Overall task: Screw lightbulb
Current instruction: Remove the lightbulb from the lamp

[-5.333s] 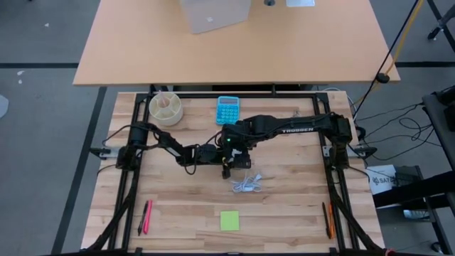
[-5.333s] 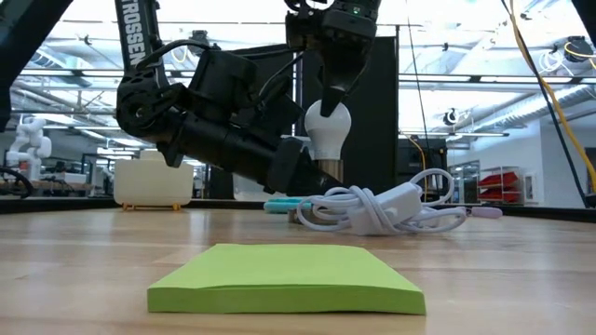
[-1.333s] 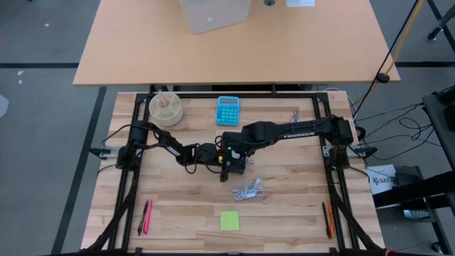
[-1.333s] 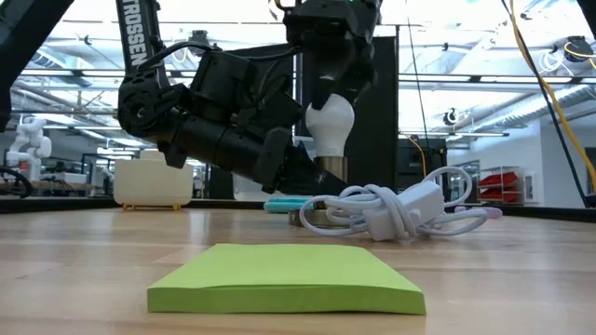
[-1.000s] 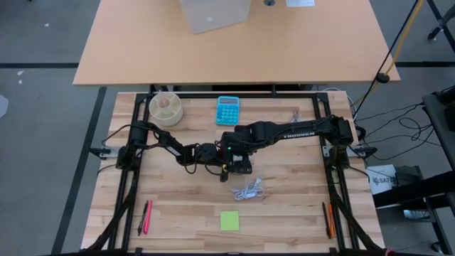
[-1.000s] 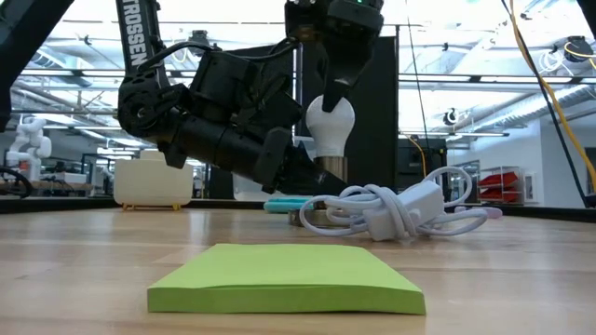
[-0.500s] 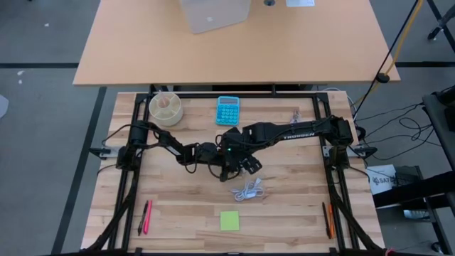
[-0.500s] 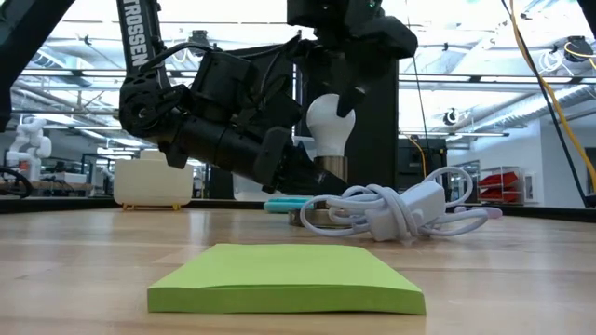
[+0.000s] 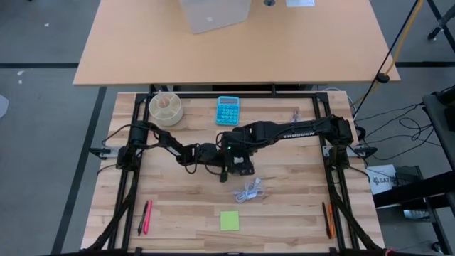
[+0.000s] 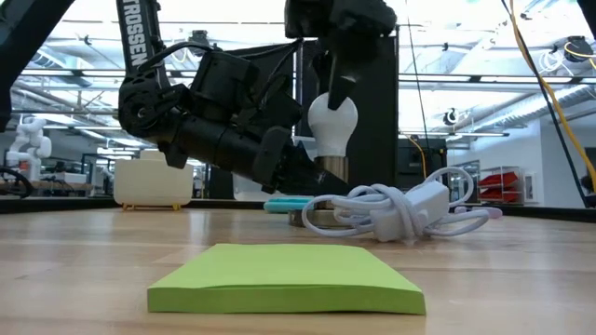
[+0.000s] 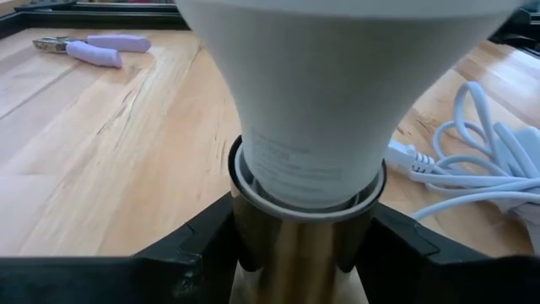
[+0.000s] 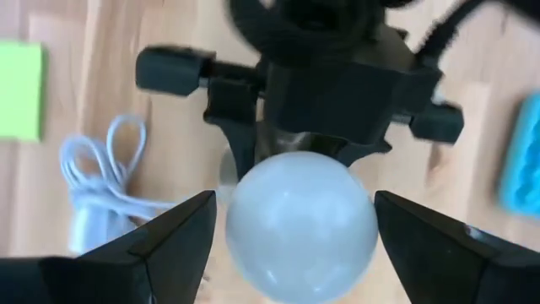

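White lettering reading "TROSSEN" runs along the right arm (image 9: 298, 131), and again, partly cropped, down a dark arm link (image 10: 135, 37).

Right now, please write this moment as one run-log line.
white pear-shaped lightbulb: upright in brass cylindrical socket | left gripper: holds socket | right gripper: around bulb globe

One bulb (image 10: 332, 124) stands in one brass socket (image 11: 302, 253). Two arms work here, with one left gripper (image 11: 301, 253) and one right gripper (image 12: 292, 221). One white cord (image 9: 247, 190) lies just beside the grippers, and one green notepad (image 9: 229, 220) lies beyond it. One calculator (image 9: 227, 110) and one round holder (image 9: 166, 107) sit on the other side. Two pens (image 9: 146, 216) lie well off past the left arm, and two more (image 9: 329, 220) past the right.
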